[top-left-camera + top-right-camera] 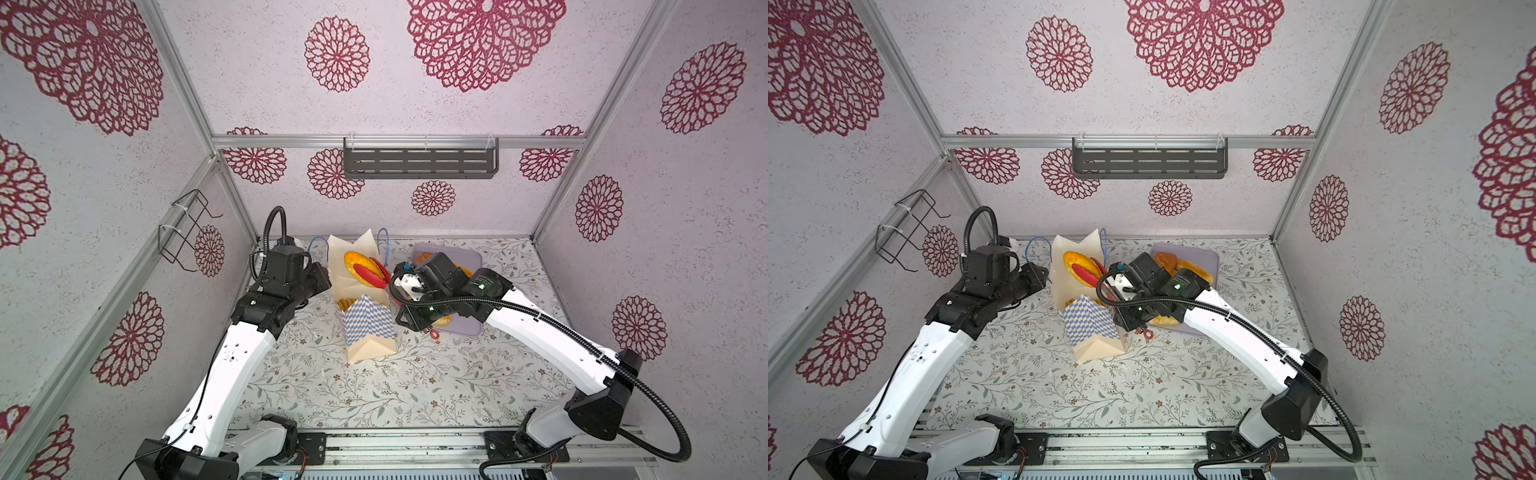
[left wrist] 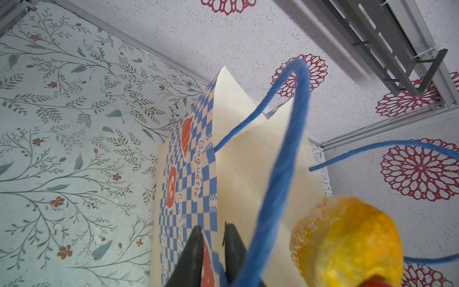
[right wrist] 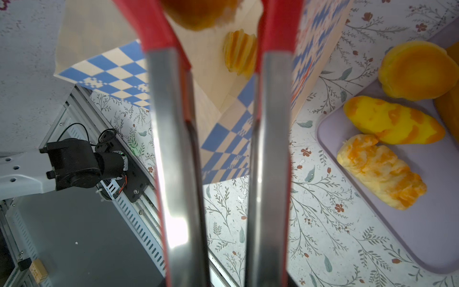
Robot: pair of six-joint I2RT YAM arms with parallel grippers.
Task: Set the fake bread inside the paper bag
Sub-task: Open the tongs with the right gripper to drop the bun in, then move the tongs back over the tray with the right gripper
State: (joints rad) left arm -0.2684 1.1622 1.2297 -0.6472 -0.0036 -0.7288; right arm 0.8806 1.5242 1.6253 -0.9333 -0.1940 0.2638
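The paper bag (image 1: 368,328) (image 1: 1090,324) stands open mid-table, chequered blue and cream. My left gripper (image 2: 212,228) (image 1: 326,276) is part open at its rim (image 2: 211,198), beside a blue cord handle (image 2: 283,159). My right gripper (image 1: 405,286) is shut on steel tongs (image 3: 173,124) with red tips (image 1: 370,274). A golden piece of fake bread (image 1: 356,261) (image 2: 345,238) (image 3: 198,12) sits between the tips over the bag's mouth, with a gap at one tip. Another ridged piece (image 3: 239,53) lies inside the bag. More pieces (image 3: 392,120) (image 3: 380,171) (image 3: 418,69) lie on the lilac tray (image 3: 434,236).
The tray (image 1: 469,253) lies right of the bag, partly under my right arm. A grey slotted shelf (image 1: 419,162) hangs on the back wall and a wire rack (image 1: 183,228) on the left wall. The floral table front (image 1: 374,395) lies between the arms.
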